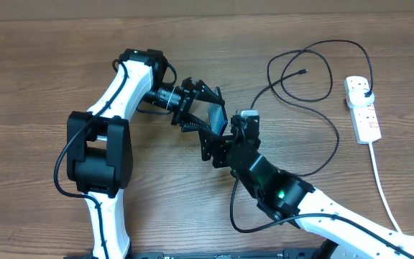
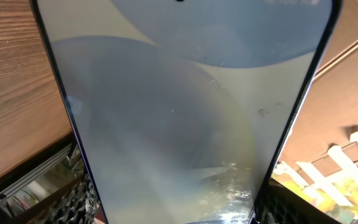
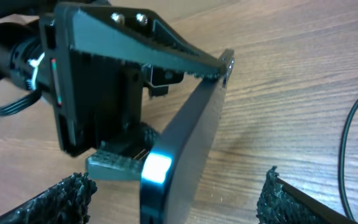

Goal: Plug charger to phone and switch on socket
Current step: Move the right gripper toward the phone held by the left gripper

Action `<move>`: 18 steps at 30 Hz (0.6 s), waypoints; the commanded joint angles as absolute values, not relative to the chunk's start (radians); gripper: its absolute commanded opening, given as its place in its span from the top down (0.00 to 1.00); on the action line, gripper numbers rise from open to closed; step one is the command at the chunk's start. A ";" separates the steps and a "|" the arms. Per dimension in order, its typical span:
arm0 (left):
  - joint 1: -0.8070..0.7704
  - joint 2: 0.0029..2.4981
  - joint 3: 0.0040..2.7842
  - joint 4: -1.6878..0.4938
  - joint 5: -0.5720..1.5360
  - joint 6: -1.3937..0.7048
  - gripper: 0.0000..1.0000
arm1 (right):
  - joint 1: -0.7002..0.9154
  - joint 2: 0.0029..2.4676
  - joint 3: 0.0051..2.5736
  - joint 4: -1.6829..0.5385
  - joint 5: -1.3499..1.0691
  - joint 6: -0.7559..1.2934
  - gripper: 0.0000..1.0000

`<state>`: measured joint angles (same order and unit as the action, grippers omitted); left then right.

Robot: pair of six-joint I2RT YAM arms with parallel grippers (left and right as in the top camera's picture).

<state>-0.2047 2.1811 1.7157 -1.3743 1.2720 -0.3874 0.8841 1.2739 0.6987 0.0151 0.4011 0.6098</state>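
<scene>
My left gripper (image 1: pixel 201 108) is shut on the phone (image 1: pixel 218 119) and holds it tilted on edge above the table's middle. In the left wrist view the phone's pale screen (image 2: pixel 179 112) fills the frame between the fingers (image 2: pixel 179 214). My right gripper (image 1: pixel 218 150) is open, with the phone's near end (image 3: pixel 191 137) between its fingers (image 3: pixel 173 199) but not touching them. The charger's black cable (image 1: pixel 315 93) loops at the right, its connector tip (image 1: pixel 304 71) lies loose on the table, and its plug (image 1: pixel 365 92) sits in the white socket strip (image 1: pixel 365 119).
The strip's thick white cord (image 1: pixel 383 187) runs down toward the front right. A stretch of the black cable (image 3: pixel 353 124) shows at the right edge of the right wrist view. The table is brown wood.
</scene>
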 commanded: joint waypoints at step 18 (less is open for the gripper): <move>-0.202 2.188 1.744 -1.375 1.324 -0.313 0.40 | 0.814 1.357 0.808 0.013 0.353 0.604 0.32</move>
